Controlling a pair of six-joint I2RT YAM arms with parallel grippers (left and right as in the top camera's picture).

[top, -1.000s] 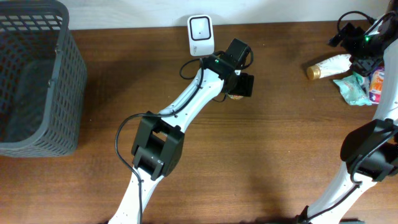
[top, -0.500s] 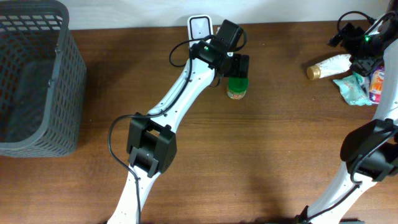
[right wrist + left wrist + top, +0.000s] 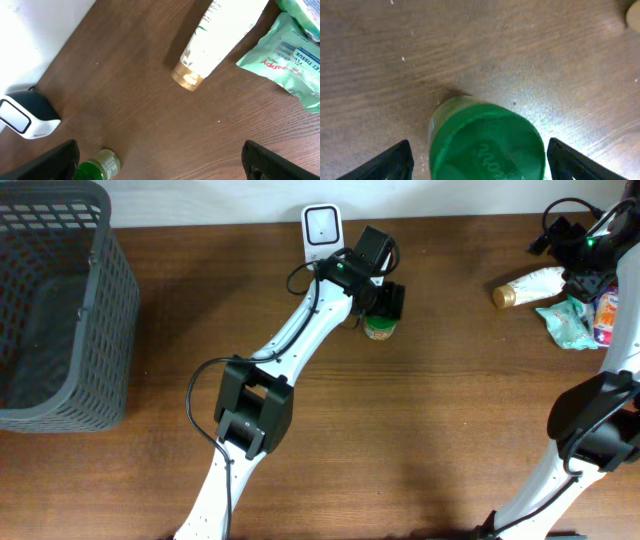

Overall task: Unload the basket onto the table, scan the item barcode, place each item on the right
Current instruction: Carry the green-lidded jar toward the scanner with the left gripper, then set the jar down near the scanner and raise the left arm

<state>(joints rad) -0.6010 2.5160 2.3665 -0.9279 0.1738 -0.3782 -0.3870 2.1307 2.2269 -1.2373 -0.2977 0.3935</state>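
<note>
At bench (image 3: 450, 430) centre, one green-capped bottle (image 3: 379, 328) stands upright near one white scanner (image 3: 322, 227). Left tool (image 3: 384, 304), spread wide, straddles the cap, with gaps showing on both sides. Right tool (image 3: 165, 167), also wide and empty, hangs near one tube (image 3: 528, 285) and one tissue pack (image 3: 565, 320). One grey basket (image 3: 95, 330) sits far left.

I am looking down past the right gripper (image 3: 159, 162). Its two dark fingertips (image 3: 55, 162) are sitting wide apart in the bottom corners, over the brown wood of the table (image 3: 150, 125). A white tube (image 3: 225, 30) is lying on its side with its gold cap pointing towards me, just beside a green tissue pack (image 3: 285, 55) at the frame's edge. The scanner (image 3: 27, 120) is standing by the white wall (image 3: 35, 30). A green bottle (image 3: 97, 167) is showing near it, at the bottom edge.
</note>
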